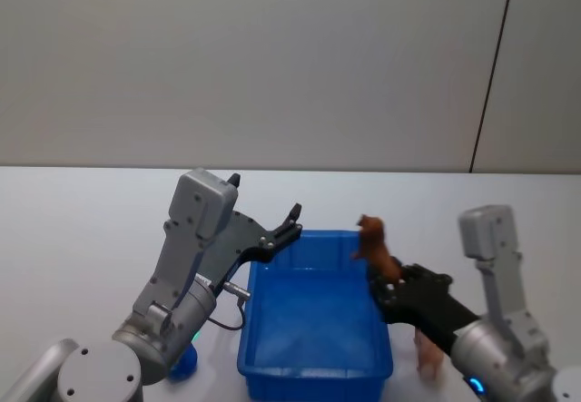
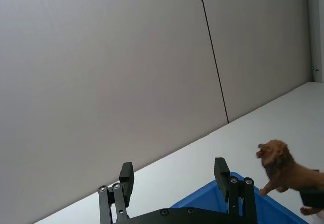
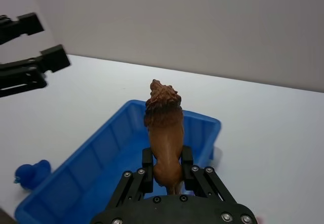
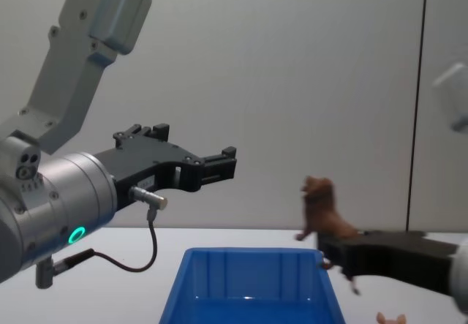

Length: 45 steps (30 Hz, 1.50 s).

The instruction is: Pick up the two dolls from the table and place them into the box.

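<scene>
Head view, one box, pink doll, brown doll pinched in right fingers; left fingers spread

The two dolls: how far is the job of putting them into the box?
Done: nothing; the box holds no doll. In hand: the right hand grips the brown doll above the box's right rim. To do: drop it in, then fetch the pink doll from the table right of the box. The left hand hovers open near the box's far left corner.

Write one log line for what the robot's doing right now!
right gripper: shut on brown doll, above box | left gripper: open, empty | pink doll: on table
</scene>
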{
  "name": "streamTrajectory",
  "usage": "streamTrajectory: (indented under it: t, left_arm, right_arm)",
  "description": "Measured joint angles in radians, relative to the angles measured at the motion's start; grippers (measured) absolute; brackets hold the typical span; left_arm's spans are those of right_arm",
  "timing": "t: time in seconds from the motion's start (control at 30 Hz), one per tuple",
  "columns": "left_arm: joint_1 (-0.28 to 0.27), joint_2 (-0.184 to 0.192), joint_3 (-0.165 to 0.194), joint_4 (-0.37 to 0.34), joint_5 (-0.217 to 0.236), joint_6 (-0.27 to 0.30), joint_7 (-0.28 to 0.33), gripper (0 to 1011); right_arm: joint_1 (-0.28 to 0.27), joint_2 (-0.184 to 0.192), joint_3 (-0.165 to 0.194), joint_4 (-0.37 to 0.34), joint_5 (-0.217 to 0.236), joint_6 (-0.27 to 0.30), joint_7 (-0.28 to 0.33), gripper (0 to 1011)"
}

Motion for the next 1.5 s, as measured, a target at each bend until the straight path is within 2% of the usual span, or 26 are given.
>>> streamTrajectory:
  t: [0.23,0.37,0.7,0.73,1.03,1.5]
  left_arm:
    - [0.000,0.000,0.000,0.000,0.000,0.000,0.000,1001]
    - [0.000,0.000,0.000,0.000,0.000,0.000,0.000,1001]
    - [0.000,0.000,0.000,0.000,0.000,0.000,0.000,1001]
    - [0.000,0.000,0.000,0.000,0.000,0.000,0.000,1001]
    - [0.000,0.000,0.000,0.000,0.000,0.000,0.000,1001]
    - [0.000,0.000,0.000,0.000,0.000,0.000,0.000,1001]
  right_arm:
    - [0.045,-0.037,-0.026,0.050,-0.021,0.014,0.057,311]
    - [0.071,-0.059,-0.039,0.083,-0.035,0.027,0.076,371]
    - [0.101,-0.086,-0.056,0.123,-0.055,0.044,0.078,733]
    - [0.101,-0.087,-0.056,0.124,-0.056,0.044,0.075,733]
    - [0.087,-0.087,-0.059,0.101,-0.061,0.024,0.013,989]
    - [0.011,-0.057,-0.051,0.005,-0.063,0.003,-0.134,1001]
